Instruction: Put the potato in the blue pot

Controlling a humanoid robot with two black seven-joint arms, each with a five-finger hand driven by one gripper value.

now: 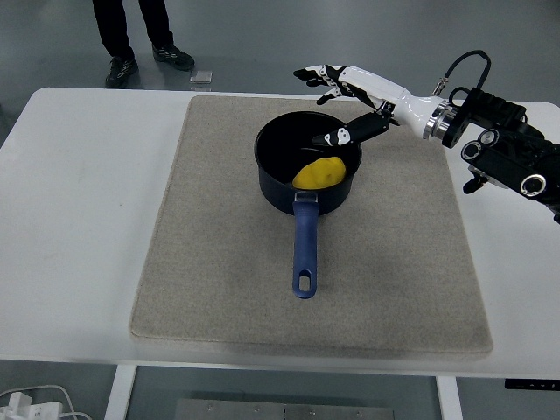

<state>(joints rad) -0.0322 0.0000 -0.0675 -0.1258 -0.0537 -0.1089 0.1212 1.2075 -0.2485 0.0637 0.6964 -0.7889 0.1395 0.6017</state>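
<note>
The right arm reaches in from the right edge, its hand (pixel 337 92) held aloft with fingers (pixel 312 73) spread wide and thumb pointing down, holding nothing

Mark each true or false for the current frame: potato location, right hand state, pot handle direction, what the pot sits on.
1. The potato lies inside the blue pot. True.
2. The right hand grips the potato. False: its fingers are spread and hold nothing.
3. The pot's handle points toward the table's near edge. True.
4. The pot stands on bare white table. False: it stands on the grey mat.
</note>
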